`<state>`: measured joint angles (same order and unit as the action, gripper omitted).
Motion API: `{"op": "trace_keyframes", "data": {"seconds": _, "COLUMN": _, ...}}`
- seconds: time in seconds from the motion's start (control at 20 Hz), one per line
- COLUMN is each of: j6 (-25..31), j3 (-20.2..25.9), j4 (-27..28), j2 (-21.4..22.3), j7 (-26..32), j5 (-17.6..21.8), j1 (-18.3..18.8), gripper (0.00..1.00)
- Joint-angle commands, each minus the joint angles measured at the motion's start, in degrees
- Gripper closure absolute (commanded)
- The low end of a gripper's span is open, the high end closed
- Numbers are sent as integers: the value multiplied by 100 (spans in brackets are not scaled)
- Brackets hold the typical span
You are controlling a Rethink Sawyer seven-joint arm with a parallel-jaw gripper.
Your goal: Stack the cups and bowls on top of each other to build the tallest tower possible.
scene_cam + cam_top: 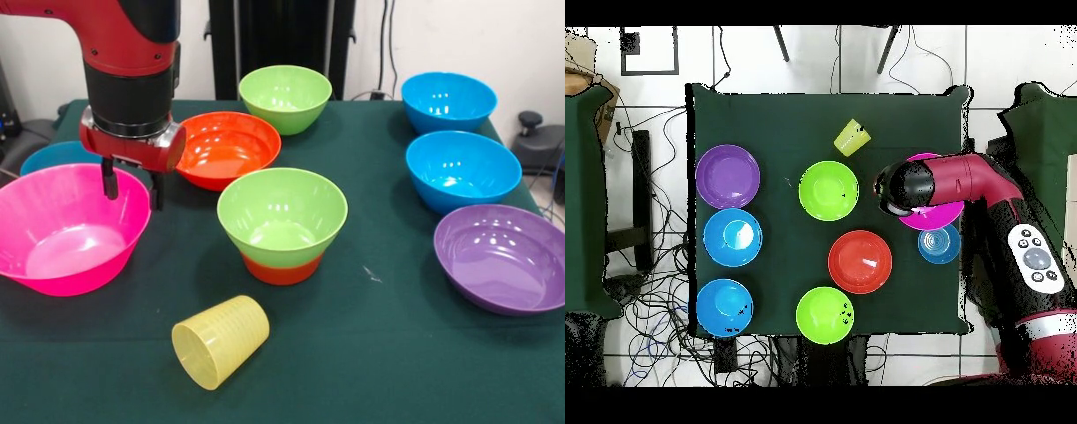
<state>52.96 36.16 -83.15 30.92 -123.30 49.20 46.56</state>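
My gripper [132,186] hangs open over the right rim of the large pink bowl [66,234], one finger [109,181] inside the rim and the other outside it. In the overhead view the arm's wrist covers the gripper and part of the pink bowl [948,216]. At the table's middle a lime green bowl [282,215] sits nested on a small orange bowl [282,270], making a short tower [828,190]. The pale-yellow cup [221,341] lies on its side near the front edge, mouth toward the camera, and shows in the overhead view [852,137] too.
A wide orange bowl [225,148] sits just right of the gripper, with a second lime green bowl [285,97] behind it. Two blue bowls [448,102] [463,170] and a purple bowl [503,258] line the right side. Another blue bowl [53,157] sits behind the pink one.
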Motion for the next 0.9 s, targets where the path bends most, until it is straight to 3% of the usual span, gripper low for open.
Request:
{"op": "trace_keyframes", "data": {"seconds": 0.05, "j6": 142, "j3": -266, "j4": -240, "j2": -455, "j7": 1780, "j5": 386, "j1": -73, "gripper": 0}}
{"op": "trace_keyframes", "data": {"seconds": 0.9, "j6": -160, "j3": -343, "j4": -373, "j2": -562, "j7": 1498, "j5": 479, "j1": -59, "gripper": 0}}
